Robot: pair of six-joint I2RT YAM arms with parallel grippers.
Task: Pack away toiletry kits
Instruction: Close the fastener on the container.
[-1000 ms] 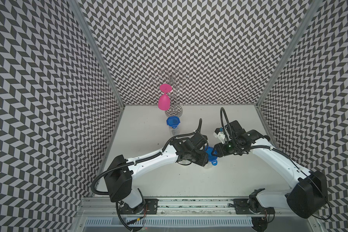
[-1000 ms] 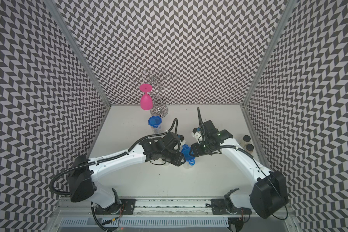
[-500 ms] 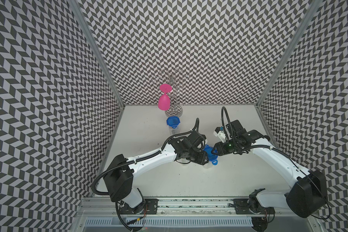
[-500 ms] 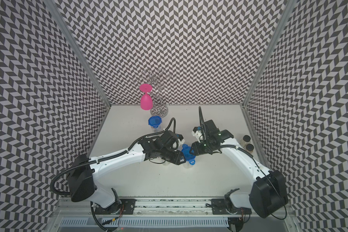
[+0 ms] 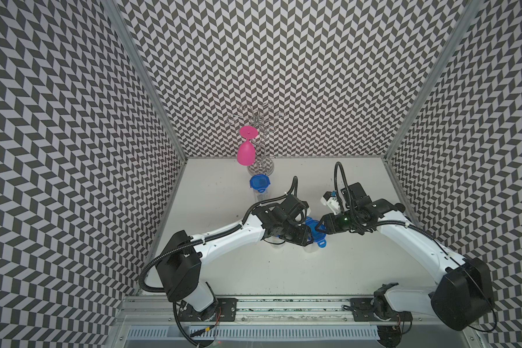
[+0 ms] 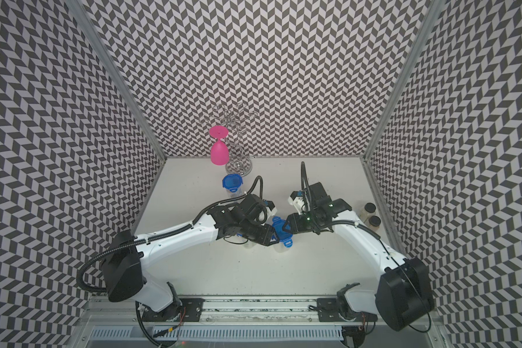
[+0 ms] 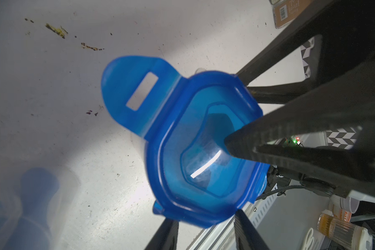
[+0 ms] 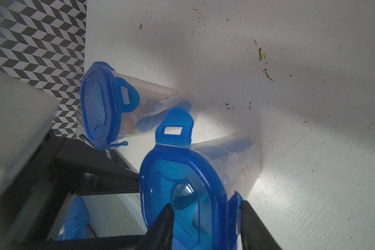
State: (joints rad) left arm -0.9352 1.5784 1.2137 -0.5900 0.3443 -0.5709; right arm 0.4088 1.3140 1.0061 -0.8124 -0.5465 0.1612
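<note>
A clear jar with a blue clip-tab lid (image 5: 313,230) stands mid-table between both arms. My left gripper (image 7: 206,220) is shut on the jar just under the lid, one finger on each side. My right gripper (image 8: 206,207) is shut on the lid (image 8: 182,173), one finger on its top and the other outside a side tab. Another tab (image 7: 136,95) sticks out flat and unclipped. Blue and white items show dimly through the jar wall (image 8: 232,155). A second lidded jar (image 8: 108,104) stands close by, mostly under my left arm in both top views. A third closed jar (image 5: 259,183) stands further back.
A pink goblet (image 5: 246,150) hangs upside down on the silver wire rack (image 5: 261,126) at the back, just behind the third jar. Two small brown-filled jars with black lids (image 6: 371,215) sit by the right wall. The table (image 5: 284,277) carries small stains.
My right gripper's jaws have closed in on the lid. My left gripper has shifted slightly toward the back.
</note>
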